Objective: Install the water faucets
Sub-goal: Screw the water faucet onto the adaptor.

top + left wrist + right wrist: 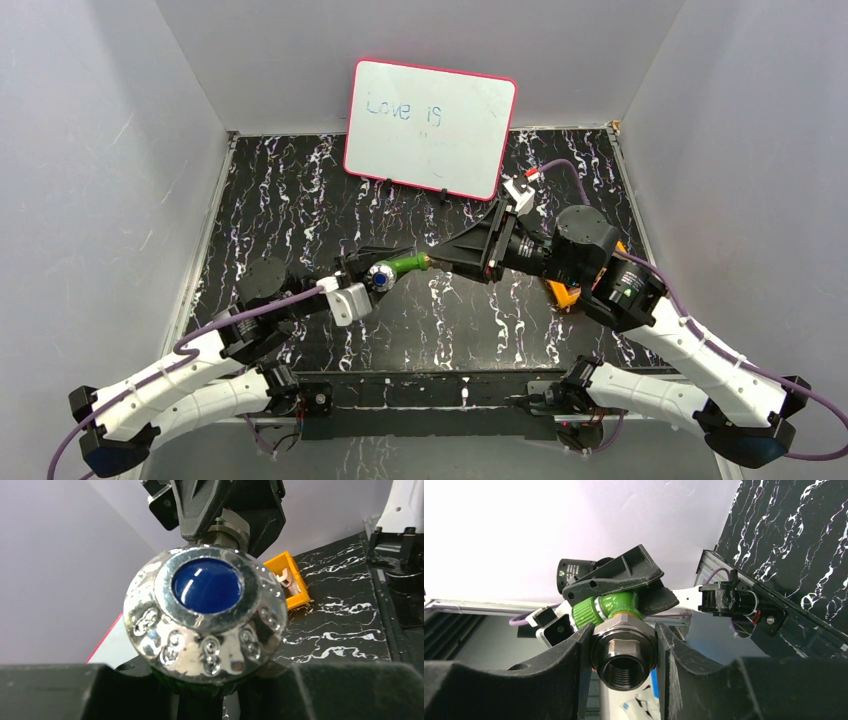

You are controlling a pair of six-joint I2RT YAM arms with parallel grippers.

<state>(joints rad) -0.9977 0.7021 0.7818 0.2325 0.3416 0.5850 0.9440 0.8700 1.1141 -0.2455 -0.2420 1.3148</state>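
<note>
Holding green tap (405, 265) above counter (300, 190): left tool (368, 270) clamped on body, right tool (435, 262) clamped on threaded fitting (624, 655).

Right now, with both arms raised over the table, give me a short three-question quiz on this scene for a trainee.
1. True or false: the green faucet is lying flat on the table.
2. Which part is the right gripper clamped on? A, the blue knob. B, the metal threaded fitting. C, the orange tray.
3. Fill in the blank: the whiteboard at the back reads "Love ___".

Key: 1, false: it is held up in the air. 2, B. 3, is.
</note>
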